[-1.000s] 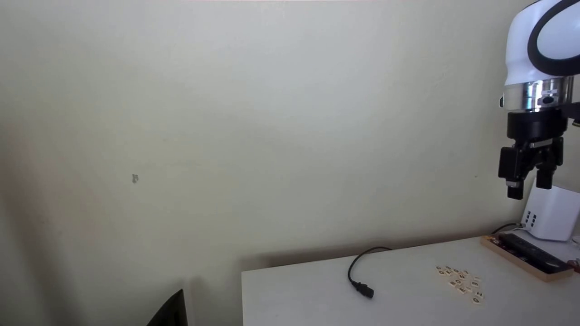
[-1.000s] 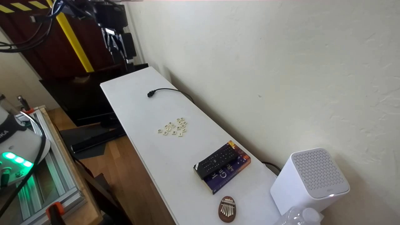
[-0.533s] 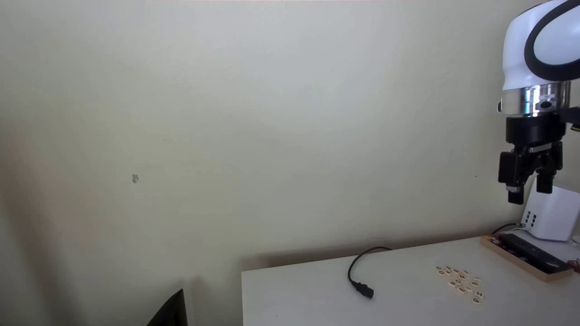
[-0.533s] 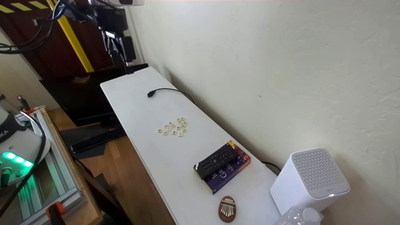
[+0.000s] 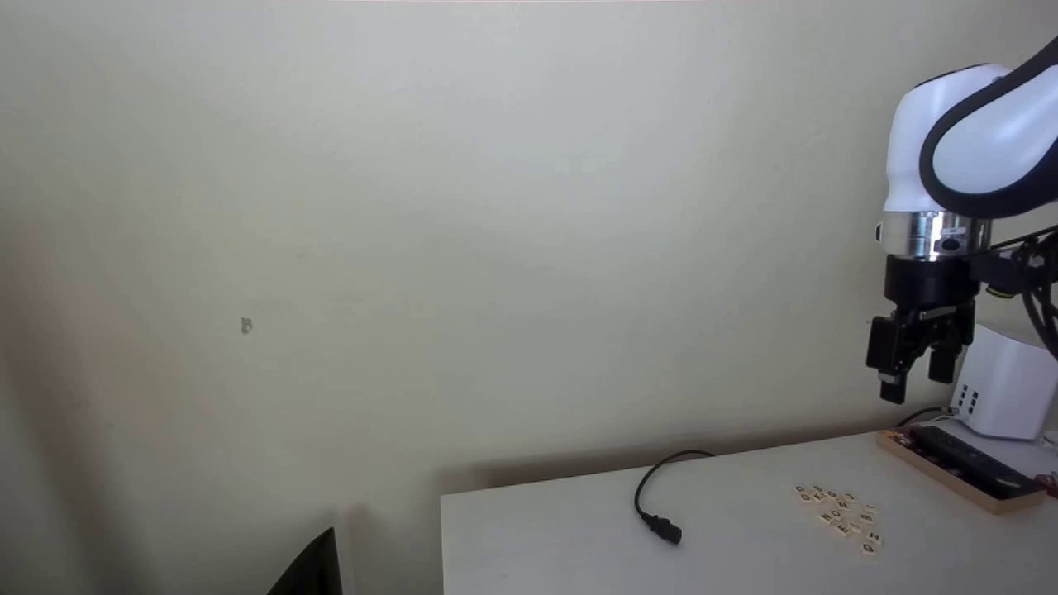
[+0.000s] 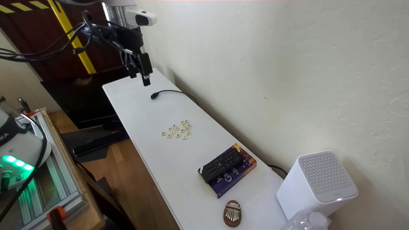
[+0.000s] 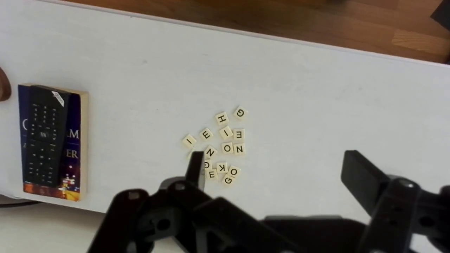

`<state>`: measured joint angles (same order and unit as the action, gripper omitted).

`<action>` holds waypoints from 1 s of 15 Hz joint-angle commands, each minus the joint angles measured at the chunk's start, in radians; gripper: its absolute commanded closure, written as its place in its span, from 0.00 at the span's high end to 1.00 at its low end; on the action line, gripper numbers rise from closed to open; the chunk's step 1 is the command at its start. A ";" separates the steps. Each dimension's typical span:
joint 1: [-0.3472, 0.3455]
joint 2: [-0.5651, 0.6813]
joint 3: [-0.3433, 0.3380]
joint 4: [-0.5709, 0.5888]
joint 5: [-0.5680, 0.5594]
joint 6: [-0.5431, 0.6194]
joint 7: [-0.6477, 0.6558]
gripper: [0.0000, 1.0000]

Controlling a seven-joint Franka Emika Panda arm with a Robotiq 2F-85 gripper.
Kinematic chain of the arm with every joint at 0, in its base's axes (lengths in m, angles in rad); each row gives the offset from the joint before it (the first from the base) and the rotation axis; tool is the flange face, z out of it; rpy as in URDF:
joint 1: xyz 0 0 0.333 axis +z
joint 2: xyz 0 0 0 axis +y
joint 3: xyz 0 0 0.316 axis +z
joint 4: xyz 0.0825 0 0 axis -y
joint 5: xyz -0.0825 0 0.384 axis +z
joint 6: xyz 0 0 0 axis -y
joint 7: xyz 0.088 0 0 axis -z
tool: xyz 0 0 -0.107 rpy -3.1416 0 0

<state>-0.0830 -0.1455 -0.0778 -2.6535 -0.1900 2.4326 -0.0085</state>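
Observation:
My black gripper (image 5: 917,383) is open and empty, pointing down above the white table (image 5: 537,545). It also shows in an exterior view (image 6: 140,79) and in the wrist view (image 7: 274,158), with its fingers wide apart. Several cream letter tiles (image 7: 227,148) lie loosely grouped on the table, left of the middle between the fingers in the wrist view. The left finger covers part of the group. The tiles show in both exterior views (image 5: 836,515) (image 6: 182,130). A black power cord (image 5: 663,529) with a plug lies on the table and shows in an exterior view (image 6: 154,95).
A black remote (image 6: 220,164) lies on a purple book (image 6: 228,183). A brown thumb piano (image 6: 232,214), a white box-shaped device (image 6: 326,177) and a clear bottle (image 6: 306,222) stand or lie near the table's end. A wall runs along the table. A dark monitor (image 6: 86,105) stands beyond it.
The arm and gripper have moved lower and further over the table, leftward in an exterior view and rightward in the opposite camera's picture. The gripper stays open. The objects have not moved.

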 commanded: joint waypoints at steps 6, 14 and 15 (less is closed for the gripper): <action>0.009 0.284 0.008 0.101 0.084 0.162 -0.119 1.00; -0.003 0.488 0.030 0.220 0.086 0.221 -0.151 1.00; -0.001 0.506 0.029 0.233 0.083 0.223 -0.141 1.00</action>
<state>-0.0766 0.2835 -0.0606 -2.4780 -0.1357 2.6373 -0.1320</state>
